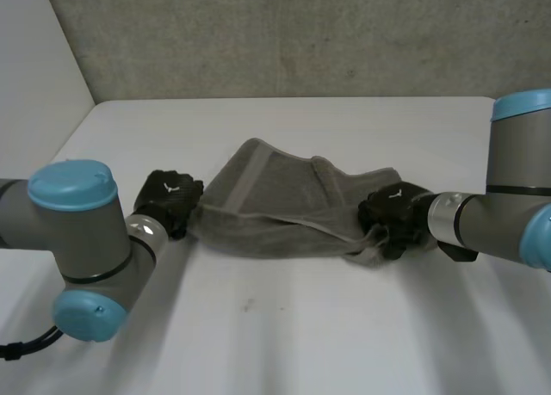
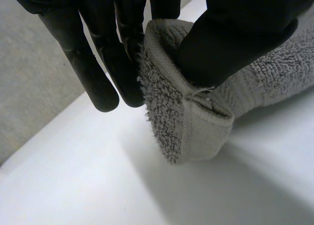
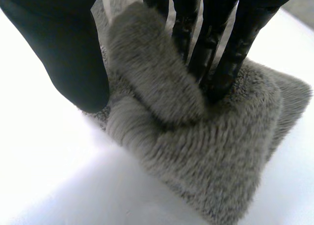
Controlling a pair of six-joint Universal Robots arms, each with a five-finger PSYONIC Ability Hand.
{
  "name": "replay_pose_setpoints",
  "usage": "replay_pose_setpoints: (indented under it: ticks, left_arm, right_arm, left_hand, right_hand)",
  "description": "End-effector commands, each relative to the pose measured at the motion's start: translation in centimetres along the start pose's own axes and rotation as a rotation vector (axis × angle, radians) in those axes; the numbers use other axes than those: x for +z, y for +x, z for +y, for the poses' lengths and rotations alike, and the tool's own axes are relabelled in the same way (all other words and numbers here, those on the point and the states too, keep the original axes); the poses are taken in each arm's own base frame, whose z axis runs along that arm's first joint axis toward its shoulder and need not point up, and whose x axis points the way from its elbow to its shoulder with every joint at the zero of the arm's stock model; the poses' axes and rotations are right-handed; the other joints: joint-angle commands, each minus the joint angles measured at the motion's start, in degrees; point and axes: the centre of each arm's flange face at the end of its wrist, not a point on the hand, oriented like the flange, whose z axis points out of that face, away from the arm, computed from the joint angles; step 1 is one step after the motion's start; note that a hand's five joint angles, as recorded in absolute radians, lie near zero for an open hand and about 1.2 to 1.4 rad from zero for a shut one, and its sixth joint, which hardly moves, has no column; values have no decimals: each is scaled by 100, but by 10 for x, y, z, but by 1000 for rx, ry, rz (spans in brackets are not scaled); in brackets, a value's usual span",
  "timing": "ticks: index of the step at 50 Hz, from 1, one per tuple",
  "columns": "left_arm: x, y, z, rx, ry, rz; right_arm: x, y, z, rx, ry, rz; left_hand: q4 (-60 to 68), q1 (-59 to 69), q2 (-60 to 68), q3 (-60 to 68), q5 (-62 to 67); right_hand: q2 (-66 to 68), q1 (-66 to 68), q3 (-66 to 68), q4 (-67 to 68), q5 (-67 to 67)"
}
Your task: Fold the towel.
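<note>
Towel of grey terry cloth (image 1: 275, 207) lies bunched in a slack, rumpled band across the middle of the white table (image 1: 284, 335). At its end toward the table's left side, the black left hand (image 1: 169, 202) pinches a hemmed corner between thumb and straight fingers (image 2: 91, 78). Toward the table's right side, the black right hand (image 1: 393, 212) grasps a thick roll of pile between thumb and fingers (image 3: 235, 48). The layers look uneven, so a fold made now would likely set crooked, and the shallow left pinch could slip if the arms pull apart.
</note>
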Motion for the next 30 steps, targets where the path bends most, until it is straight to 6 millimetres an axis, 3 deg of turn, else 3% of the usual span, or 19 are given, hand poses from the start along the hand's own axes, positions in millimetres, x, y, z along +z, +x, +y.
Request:
replay_pose_setpoints:
  ticks: [1, 8, 17, 23, 25, 30]
  left_arm:
    - [-14, -7, -17, -4, 46, -17]
    - [-33, 0, -24, -4, 69, 2]
    - [-53, 8, -36, 0, 109, 25]
    - [-56, 9, -38, 1, 117, 24]
    - [-57, 10, -40, 1, 121, 26]
    - [-57, 9, -39, 1, 120, 25]
  right_arm:
    - [-19, 4, -10, 78, 94, 68]
    - [-38, 5, -6, 247, 172, 127]
    - [-55, -7, -4, 426, 239, 145]
    - [-54, -14, 4, 483, 241, 203]
    - [-50, -33, 5, 457, 230, 212]
    - [-35, -46, 9, 424, 240, 256]
  left_hand:
    - [1023, 1189, 1030, 1038, 1063]
    - [1023, 1189, 1030, 1038, 1063]
    - [1023, 1189, 1030, 1038, 1063]
    - [1023, 1189, 1030, 1038, 1063]
    - [1023, 1189, 1030, 1038, 1063]
    - [1023, 1189, 1030, 1038, 1063]
  right_hand:
    - [-649, -107, -641, -656, -702]
    - [-700, -157, -692, -707, -753]
    - [-666, -123, -658, -673, -719]
    - [-700, -157, -691, -706, -753]
    - [-700, -157, -691, -706, -753]
    - [-633, -90, -624, -639, -686]
